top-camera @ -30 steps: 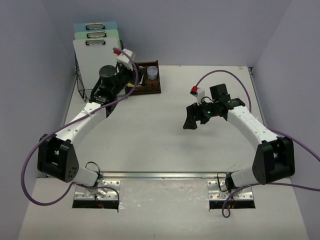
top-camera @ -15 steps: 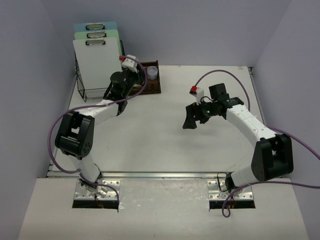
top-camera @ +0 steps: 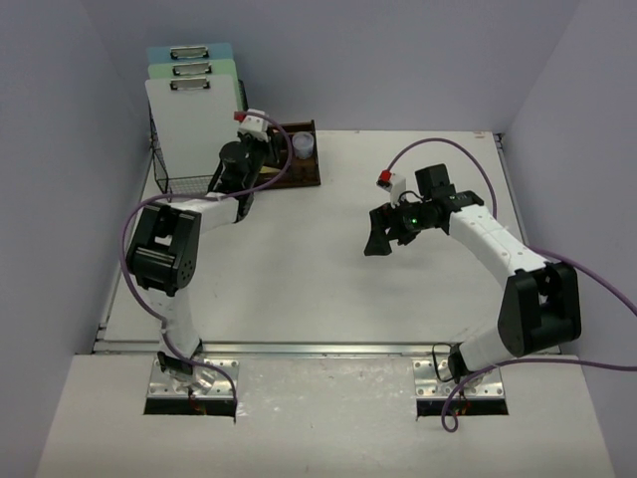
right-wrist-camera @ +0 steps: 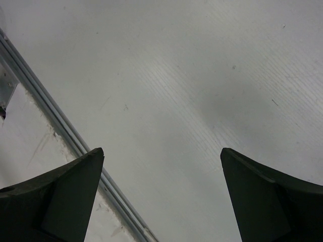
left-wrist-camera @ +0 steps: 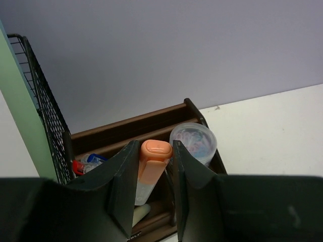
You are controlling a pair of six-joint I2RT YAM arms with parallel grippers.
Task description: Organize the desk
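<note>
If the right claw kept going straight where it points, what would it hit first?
The right gripper would likely meet the bare desk first; nothing shows in between, though depth is unclear.

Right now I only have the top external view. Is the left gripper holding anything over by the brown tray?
Observer: Yes. In the left wrist view, the left gripper is closed on an orange-capped highlighter.
Operator: What sits beside it?
Observer: A clear cup of small coloured items, standing in the wooden tray.
Operator: And the right gripper?
Observer: Its wrist view shows the right gripper wide open, with nothing between the fingers and only bare desk below.
</note>
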